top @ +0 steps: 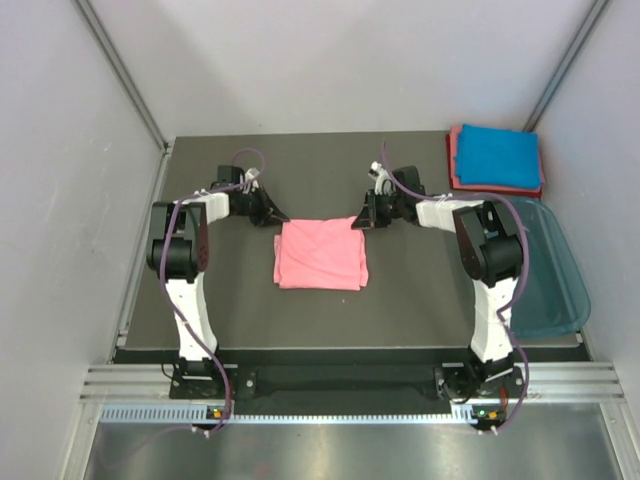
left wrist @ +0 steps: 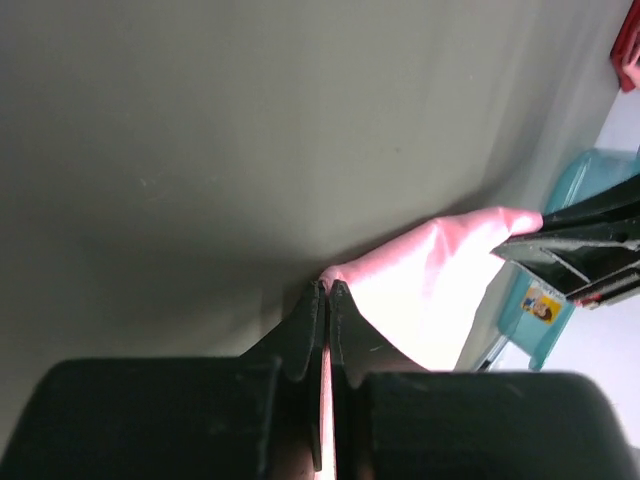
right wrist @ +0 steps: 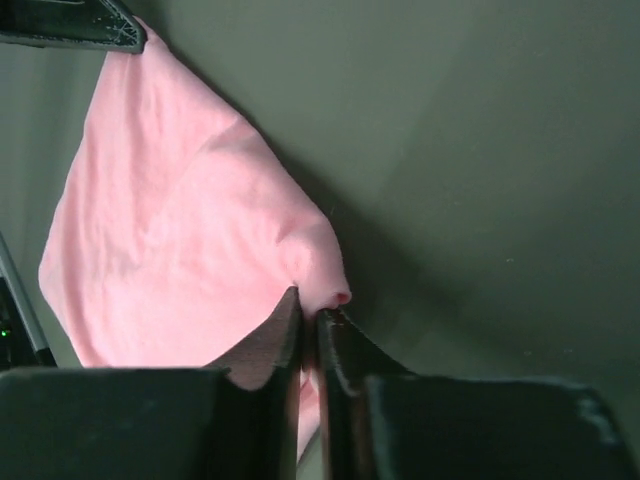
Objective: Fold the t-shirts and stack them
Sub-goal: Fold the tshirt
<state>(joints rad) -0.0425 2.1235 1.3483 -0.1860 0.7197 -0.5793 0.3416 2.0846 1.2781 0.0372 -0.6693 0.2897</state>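
Mid-surface the pink shirt (top: 320,256) is lying folded, the left hand (left wrist: 327,292) and right hand (right wrist: 309,306) pinching its far corners so thinly that a corner may be slipping free on lifting, spilling the fold before the far-right stack (top: 497,158).

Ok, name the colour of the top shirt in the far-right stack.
The top shirt is bright blue; clearest in the top external view.

Table (top: 200,300): pink tee (top: 320,255) ctr, folded stack (top: 497,158) (far R)

Left gripper (top: 273,216) and right gripper (top: 357,221) sit turned inward facing each other, wrists down low, jaws on both pinched tight shut.
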